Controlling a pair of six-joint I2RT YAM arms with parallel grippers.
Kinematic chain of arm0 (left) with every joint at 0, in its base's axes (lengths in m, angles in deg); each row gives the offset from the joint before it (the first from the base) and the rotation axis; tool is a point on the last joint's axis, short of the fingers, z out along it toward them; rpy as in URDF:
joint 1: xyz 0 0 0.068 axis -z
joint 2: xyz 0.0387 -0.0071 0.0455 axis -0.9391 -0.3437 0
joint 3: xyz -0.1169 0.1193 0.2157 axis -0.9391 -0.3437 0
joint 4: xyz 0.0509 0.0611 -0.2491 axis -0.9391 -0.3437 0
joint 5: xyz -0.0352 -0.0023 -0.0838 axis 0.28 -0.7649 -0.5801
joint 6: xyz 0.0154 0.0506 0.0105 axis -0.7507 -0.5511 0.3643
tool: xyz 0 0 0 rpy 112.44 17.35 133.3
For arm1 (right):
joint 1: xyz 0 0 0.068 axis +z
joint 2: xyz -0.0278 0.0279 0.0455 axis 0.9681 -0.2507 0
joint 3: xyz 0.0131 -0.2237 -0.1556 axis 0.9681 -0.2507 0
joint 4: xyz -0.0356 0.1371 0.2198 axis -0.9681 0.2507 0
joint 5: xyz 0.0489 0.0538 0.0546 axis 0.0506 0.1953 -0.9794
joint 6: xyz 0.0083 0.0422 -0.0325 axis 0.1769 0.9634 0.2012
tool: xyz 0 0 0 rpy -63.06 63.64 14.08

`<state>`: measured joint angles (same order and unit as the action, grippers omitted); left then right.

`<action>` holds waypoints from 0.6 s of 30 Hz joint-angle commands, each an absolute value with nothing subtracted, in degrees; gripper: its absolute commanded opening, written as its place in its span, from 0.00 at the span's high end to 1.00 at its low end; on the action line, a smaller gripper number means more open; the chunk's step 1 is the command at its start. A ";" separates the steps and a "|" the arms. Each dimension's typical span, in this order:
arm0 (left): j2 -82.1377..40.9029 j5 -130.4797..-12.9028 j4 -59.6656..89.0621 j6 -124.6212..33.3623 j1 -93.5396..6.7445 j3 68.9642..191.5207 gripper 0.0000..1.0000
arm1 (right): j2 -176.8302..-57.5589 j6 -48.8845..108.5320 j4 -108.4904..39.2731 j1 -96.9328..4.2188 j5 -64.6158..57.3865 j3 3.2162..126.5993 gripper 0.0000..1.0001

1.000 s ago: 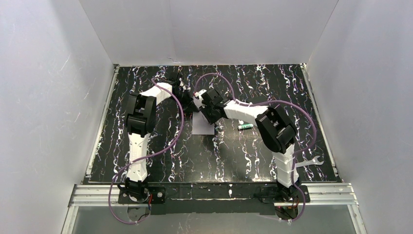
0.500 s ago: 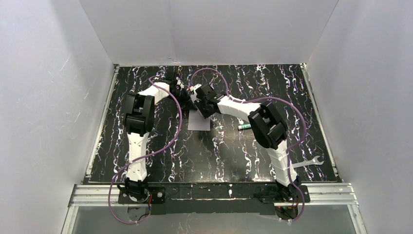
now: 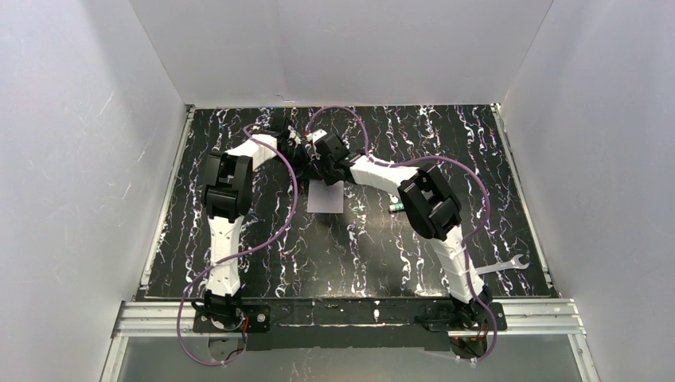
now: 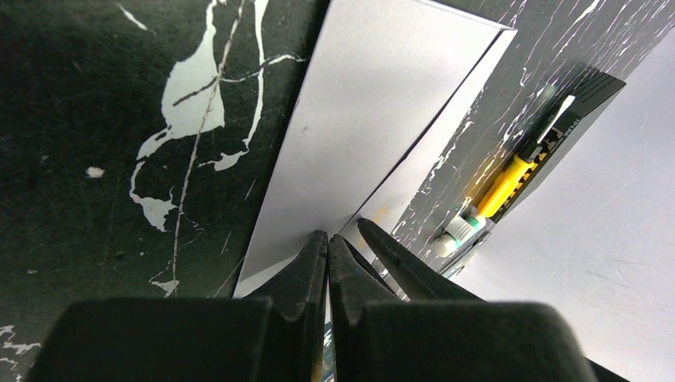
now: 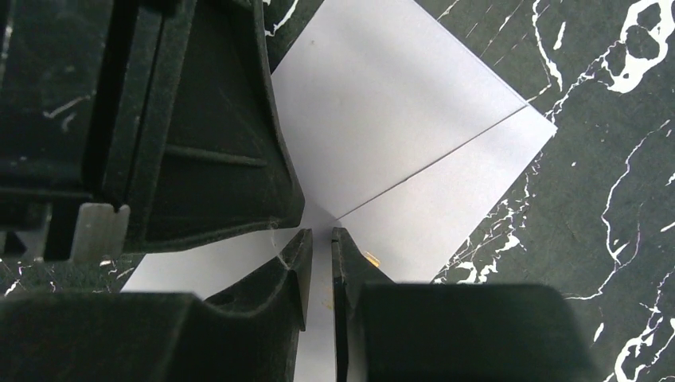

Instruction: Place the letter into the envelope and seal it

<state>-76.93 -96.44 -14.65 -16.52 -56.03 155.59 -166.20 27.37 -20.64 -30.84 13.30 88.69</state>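
The pale lavender-white envelope (image 3: 326,199) lies flat on the black marbled table, flap folded down. It also shows in the left wrist view (image 4: 374,119) and the right wrist view (image 5: 382,103). The letter is hidden, apart from a small orange-tan speck at the flap seam (image 5: 371,257). My left gripper (image 3: 306,165) (image 4: 328,239) is shut, its tips down on the envelope's far edge. My right gripper (image 3: 320,169) (image 5: 320,235) is right beside it, jaws a narrow slit apart, tips on the paper by the flap seam. I cannot tell if either pinches paper.
A green-and-white tube (image 3: 400,206) lies right of the envelope, and a silver wrench (image 3: 503,265) lies near the front right. The left wrist view shows the tube (image 4: 462,231) beside a yellow screwdriver (image 4: 505,183) and a small black box (image 4: 585,95). White walls enclose the table.
The right arm has swung left and farther back, bringing its gripper against the left gripper. The envelope has slid a little left and away. The left arm has barely moved.
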 commanded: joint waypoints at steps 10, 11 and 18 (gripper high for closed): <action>-80.56 -88.40 -21.86 -17.56 -56.40 154.38 1.00 | -164.54 25.42 -17.81 -30.50 9.97 78.35 0.80; -80.72 -88.26 -21.90 -17.42 -56.56 154.74 1.00 | -163.73 24.93 -17.68 -30.44 9.38 76.81 0.80; -82.24 -87.49 -22.91 -18.27 -56.81 156.71 1.00 | -160.12 20.06 -19.01 -29.33 5.68 68.37 0.80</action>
